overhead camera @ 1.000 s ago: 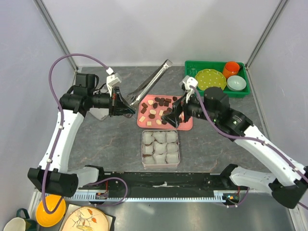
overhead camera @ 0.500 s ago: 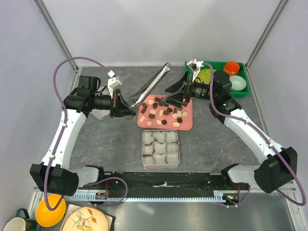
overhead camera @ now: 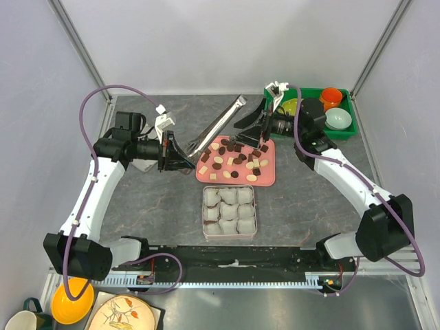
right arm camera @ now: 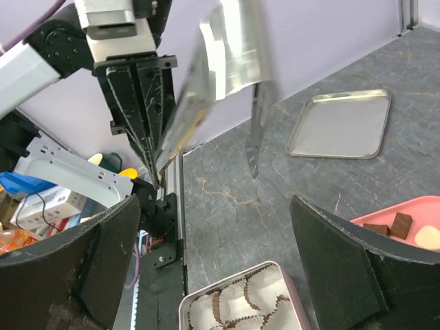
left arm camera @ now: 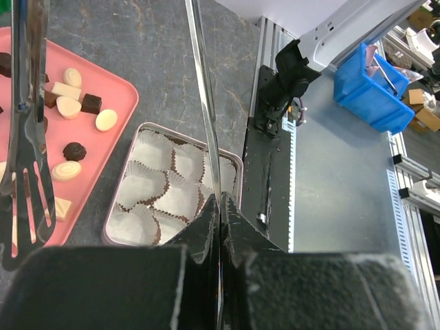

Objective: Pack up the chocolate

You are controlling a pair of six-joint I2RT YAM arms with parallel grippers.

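Dark brown and cream-white chocolates (overhead camera: 234,159) lie loose on a pink tray (overhead camera: 269,180); they also show in the left wrist view (left arm camera: 69,106) and the right wrist view (right arm camera: 393,225). A metal tin (overhead camera: 229,210) holds white paper cups in front of the tray. My left gripper (overhead camera: 183,157) is shut on one arm of the metal tongs (overhead camera: 218,122), left of the tray; the thin blade runs between its fingers (left arm camera: 221,201). The tongs' slotted end (left arm camera: 27,158) hangs by the tray's left edge. My right gripper (overhead camera: 253,130) is wide open and empty over the tray's far edge, facing the tongs (right arm camera: 227,48).
A green bin (overhead camera: 271,93) at the back right holds a plate, an orange cup and a bowl. The tin's lid (right arm camera: 340,124) lies flat under my left arm. Grey walls close in the back and sides. The black base rail (overhead camera: 234,258) runs along the near edge.
My right gripper has swung from the tray's middle to its far edge, toward the tongs. My left gripper and the tongs have shifted slightly.
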